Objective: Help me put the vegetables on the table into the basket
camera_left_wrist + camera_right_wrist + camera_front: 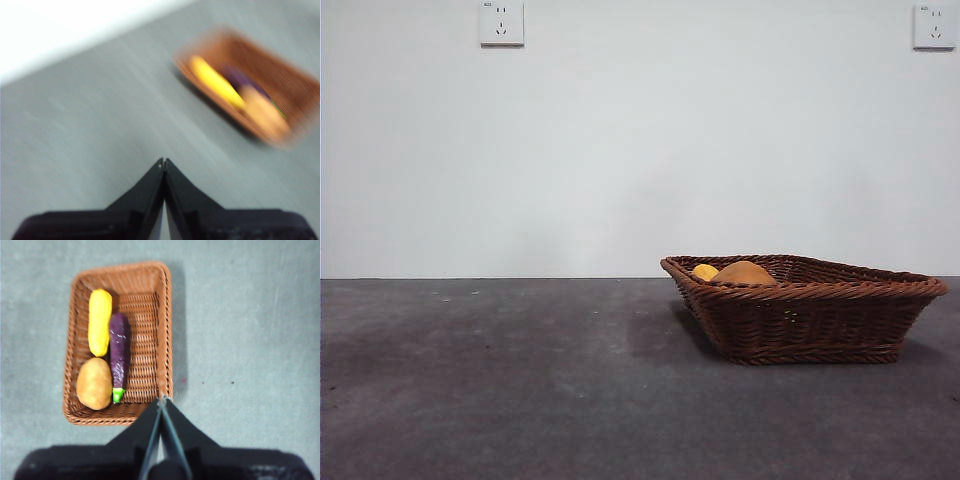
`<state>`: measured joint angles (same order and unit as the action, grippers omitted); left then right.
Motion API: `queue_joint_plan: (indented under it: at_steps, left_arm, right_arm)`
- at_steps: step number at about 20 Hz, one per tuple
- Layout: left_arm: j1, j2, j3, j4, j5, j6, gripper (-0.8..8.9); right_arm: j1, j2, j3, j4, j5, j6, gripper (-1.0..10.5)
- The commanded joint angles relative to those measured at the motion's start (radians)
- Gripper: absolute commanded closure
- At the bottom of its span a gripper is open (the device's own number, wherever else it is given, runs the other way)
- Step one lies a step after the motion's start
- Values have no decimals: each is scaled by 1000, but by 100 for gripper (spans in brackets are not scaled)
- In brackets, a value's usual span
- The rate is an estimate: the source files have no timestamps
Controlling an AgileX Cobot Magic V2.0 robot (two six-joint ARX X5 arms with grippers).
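A: Since all three vegetables show inside the basket (118,342), what remains to list?

B: Item one: corn cob (99,322), yellow, along one long wall. Item two: eggplant (119,356), purple, just beside the corn, green stem toward the right hand (161,402). Item three: potato (94,383), tan, end-on to the corn, beside the eggplant's stem end. Corn and eggplant lie parallel, long axes along the basket's length.

A: And the bench (500,380)?

B: Dark grey; no vegetable visible on it in any view. The front view shows only the corn and potato tops above the braided rim.

A: Hands?

B: Right hand: jaws pressed together, holding nothing, high above the basket's near rim, contents directly below and ahead. Left hand (163,162): jaws pressed together, holding nothing, well apart from the basket, which lies off diagonally ahead; that view is blurred.

A: Nearer arm?

B: The right. Judged: the task looks complete; no further grasp seems called for.
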<state>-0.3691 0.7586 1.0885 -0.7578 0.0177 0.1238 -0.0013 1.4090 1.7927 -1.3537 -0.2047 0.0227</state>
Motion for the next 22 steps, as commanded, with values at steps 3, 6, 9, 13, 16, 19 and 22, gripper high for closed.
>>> queue_joint_plan:
  at_steps: [3, 6, 9, 13, 16, 19, 22]
  left_arm:
    - [220, -250, -409, 245, 12, 29, 817]
    - [292, -418, -644, 389, 43, 26, 817]
    - [322, -555, -802, 494, 43, -17, 817]
    - [347, -653, -943, 568, 42, -77, 817]
    - [352, -693, -996, 573, 41, -106, 817]
    - [357, -732, -1033, 572, 34, -106, 817]
    - [371, -755, -1079, 586, 34, -133, 817]
  right_arm:
    - [1, 60, -8, -23, 16, 8, 946]
    - [1, 85, -8, -22, 37, 8, 946]
    - [1, 94, -8, -21, 43, 7, 946]
    - [1, 93, -8, -21, 53, 7, 946]
    - [1, 93, -8, -21, 53, 7, 946]
    - [1, 93, -8, -21, 68, 7, 946]
    - [1, 93, -8, -21, 75, 7, 946]
